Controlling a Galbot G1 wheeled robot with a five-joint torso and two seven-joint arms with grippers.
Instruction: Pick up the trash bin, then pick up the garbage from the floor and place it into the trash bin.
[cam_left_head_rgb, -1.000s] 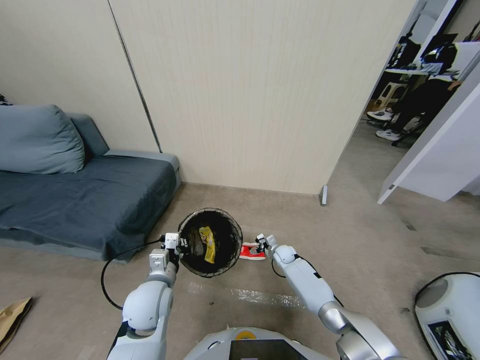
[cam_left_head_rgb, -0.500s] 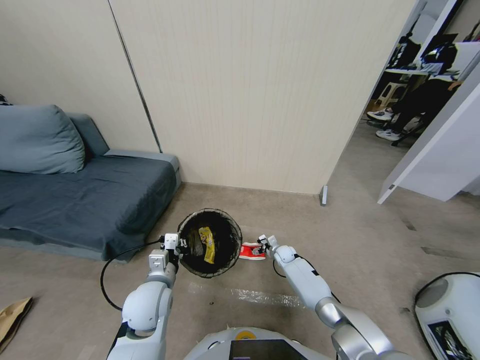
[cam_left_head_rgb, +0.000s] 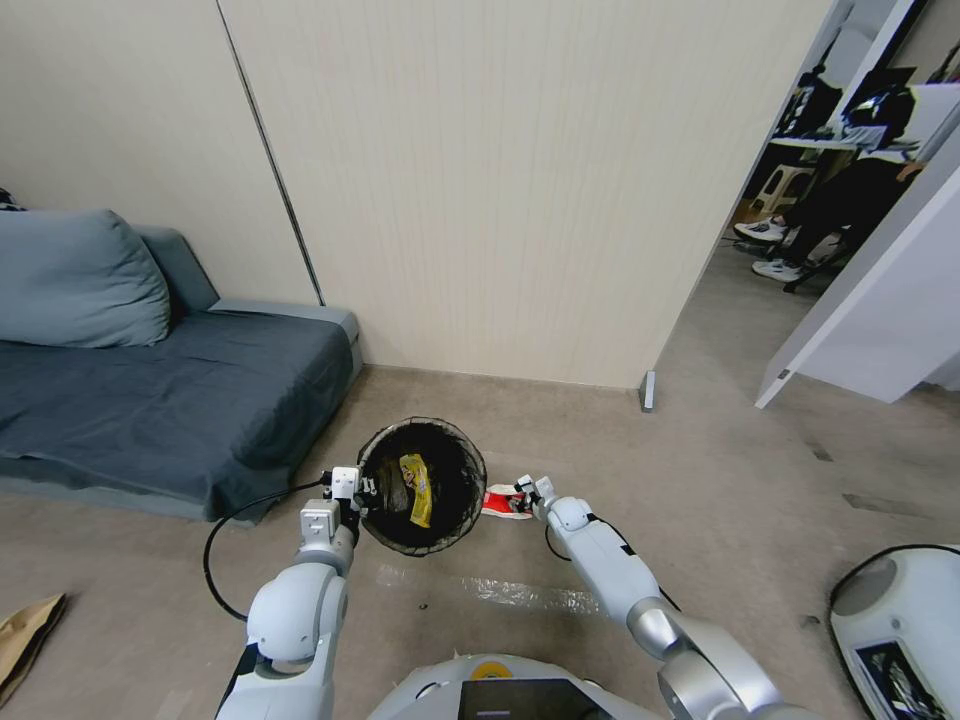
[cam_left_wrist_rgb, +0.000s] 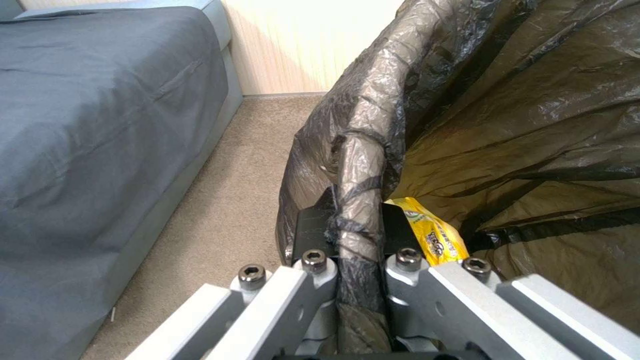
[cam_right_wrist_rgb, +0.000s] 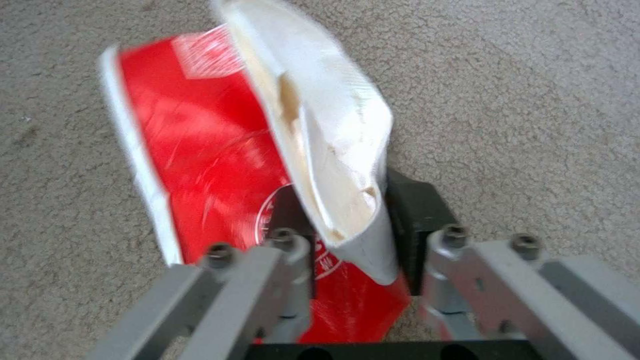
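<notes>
Low, right tool round red-and-white packet.

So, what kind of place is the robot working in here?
Probably a living-room mock-up beside an office: a grey sofa with a cushion stands against a panel wall, and a doorway opens onto desks and a stool.

Left tool at trash bin rim, right tool at red packet
</notes>
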